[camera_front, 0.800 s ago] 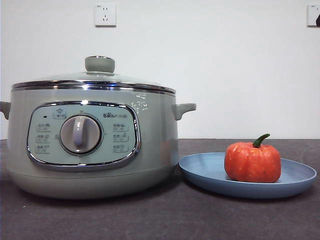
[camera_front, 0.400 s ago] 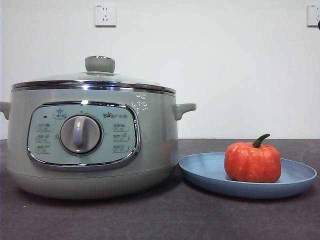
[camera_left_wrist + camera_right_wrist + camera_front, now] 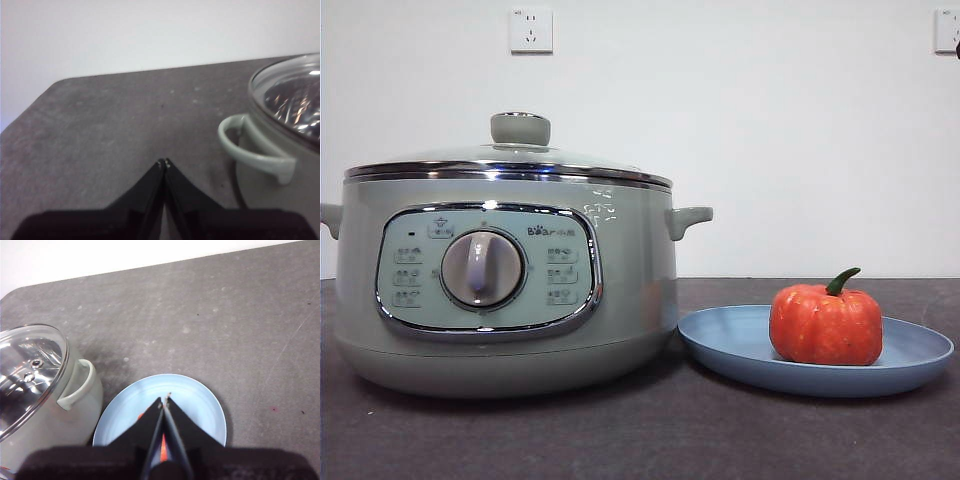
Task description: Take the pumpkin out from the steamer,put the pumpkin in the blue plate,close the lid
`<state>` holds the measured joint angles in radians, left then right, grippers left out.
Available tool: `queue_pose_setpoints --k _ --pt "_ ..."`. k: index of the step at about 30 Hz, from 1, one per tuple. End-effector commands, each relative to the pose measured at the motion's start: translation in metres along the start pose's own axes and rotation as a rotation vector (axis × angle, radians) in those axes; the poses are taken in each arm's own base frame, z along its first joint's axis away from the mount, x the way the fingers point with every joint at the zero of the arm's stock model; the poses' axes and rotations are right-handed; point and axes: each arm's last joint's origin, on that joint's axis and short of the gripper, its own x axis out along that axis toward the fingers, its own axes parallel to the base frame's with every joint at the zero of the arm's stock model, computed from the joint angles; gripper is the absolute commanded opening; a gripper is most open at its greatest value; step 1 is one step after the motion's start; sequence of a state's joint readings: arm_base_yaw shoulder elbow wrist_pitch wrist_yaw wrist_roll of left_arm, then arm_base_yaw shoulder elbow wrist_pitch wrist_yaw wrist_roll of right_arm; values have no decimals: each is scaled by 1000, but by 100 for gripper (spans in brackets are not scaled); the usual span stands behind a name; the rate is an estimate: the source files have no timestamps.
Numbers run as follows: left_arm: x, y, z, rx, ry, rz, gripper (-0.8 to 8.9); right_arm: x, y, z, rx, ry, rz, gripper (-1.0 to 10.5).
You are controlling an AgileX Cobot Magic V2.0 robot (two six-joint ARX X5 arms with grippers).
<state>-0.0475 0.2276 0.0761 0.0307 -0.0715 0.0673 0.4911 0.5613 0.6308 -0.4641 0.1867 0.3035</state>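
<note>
Pumpkin sits upright on the blue plate, stem up, on the counter just beside the steamer. Lid is seated level on the steamer's chrome rim, knob on top. All three steps look done; likely nothing remains but to keep clear.

Key relation: right pincer hangs directly above the blue plate, a sliver of orange pumpkin showing beneath its jaws, which are pressed together and hold nothing. It is the nearer arm to the pumpkin. Left pincer hovers over bare counter on the far side of the steamer, near one side handle, jaws likewise pressed together and empty.

Count: pumpkin 1, blue plate 1, steamer 1, lid 1, pincers 2. Wall sockets behind: 2.
</note>
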Motion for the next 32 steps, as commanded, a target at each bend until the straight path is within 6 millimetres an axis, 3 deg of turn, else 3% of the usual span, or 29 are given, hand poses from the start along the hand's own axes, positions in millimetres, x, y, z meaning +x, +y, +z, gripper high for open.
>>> queue_pose_setpoints --k 1,18,32 --pt "-1 1 -3 5 12 13 -1 1 0 -2 9 0 -3 1" --pt "-9 10 -28 -30 60 94 -1 1 0 -2 9 0 -3 1" --pt "-10 10 -31 -30 85 96 -1 1 0 -2 9 0 -3 1"
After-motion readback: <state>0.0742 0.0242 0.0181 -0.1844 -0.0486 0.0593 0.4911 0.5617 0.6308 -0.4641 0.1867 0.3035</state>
